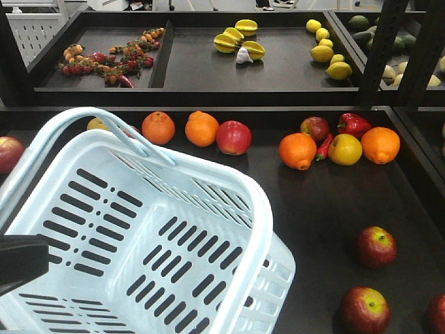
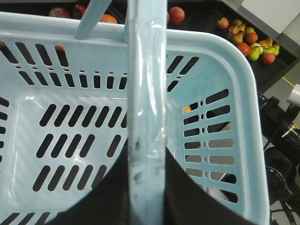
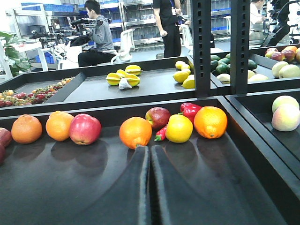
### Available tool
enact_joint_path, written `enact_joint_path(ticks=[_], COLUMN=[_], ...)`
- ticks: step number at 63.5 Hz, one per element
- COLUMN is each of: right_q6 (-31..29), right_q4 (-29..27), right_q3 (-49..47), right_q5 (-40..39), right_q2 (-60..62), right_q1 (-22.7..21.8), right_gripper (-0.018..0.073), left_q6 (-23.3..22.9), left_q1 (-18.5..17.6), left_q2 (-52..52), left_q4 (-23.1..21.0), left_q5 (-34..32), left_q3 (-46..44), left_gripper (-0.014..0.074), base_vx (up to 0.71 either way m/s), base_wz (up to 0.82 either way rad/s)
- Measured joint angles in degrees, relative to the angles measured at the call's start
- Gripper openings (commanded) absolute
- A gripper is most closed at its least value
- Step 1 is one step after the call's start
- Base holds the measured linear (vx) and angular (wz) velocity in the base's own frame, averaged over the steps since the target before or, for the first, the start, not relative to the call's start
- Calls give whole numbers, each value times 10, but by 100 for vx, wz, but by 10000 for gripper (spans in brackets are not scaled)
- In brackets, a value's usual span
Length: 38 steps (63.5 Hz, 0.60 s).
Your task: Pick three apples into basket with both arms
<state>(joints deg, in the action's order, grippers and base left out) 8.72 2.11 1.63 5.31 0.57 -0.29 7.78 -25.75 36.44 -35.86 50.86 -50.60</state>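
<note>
As the left gripper (image 2: 147, 187) clenches its dark fingers (image 2: 187, 197) round a hoop handle (image 2: 147, 93), we've got the pale blue basket (image 1: 259, 236) held tilted at the lower left of the front view, over the near-left part of the dark tray (image 1: 327, 209). Every one of the apples (image 1: 376, 246) lies out on that tray, outside the basket: 2 sit close together at the front right, 1 more is cut off by the right edge, and 1 is at the back, just beside 2 oranges (image 1: 201, 129). Another is tucked beside the red pepper (image 1: 353, 124), and 1 peeks in at the far left. Over to the right gripper (image 3: 150, 152): we see its 2 fingers pressed together with nothing between them, low over the bare tray and pointing straight at an orange. On either side of that orange, a little further back, we can pick out 2 of the apples, the left one touching another orange
</note>
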Motion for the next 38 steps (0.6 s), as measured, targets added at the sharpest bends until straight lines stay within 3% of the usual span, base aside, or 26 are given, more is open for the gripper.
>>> enact_joint_path(ticks=[38], right_q6=[0], right_q4=[0], right_q3=[0], right_q5=[0], right_q2=[0], right_q1=[0], right_gripper=[-5], left_q6=[-1], left_q1=[0], left_q2=[0], left_q4=[0], left_q5=[0], left_q3=[0], left_gripper=[-8], base_vx=[0], base_wz=[0])
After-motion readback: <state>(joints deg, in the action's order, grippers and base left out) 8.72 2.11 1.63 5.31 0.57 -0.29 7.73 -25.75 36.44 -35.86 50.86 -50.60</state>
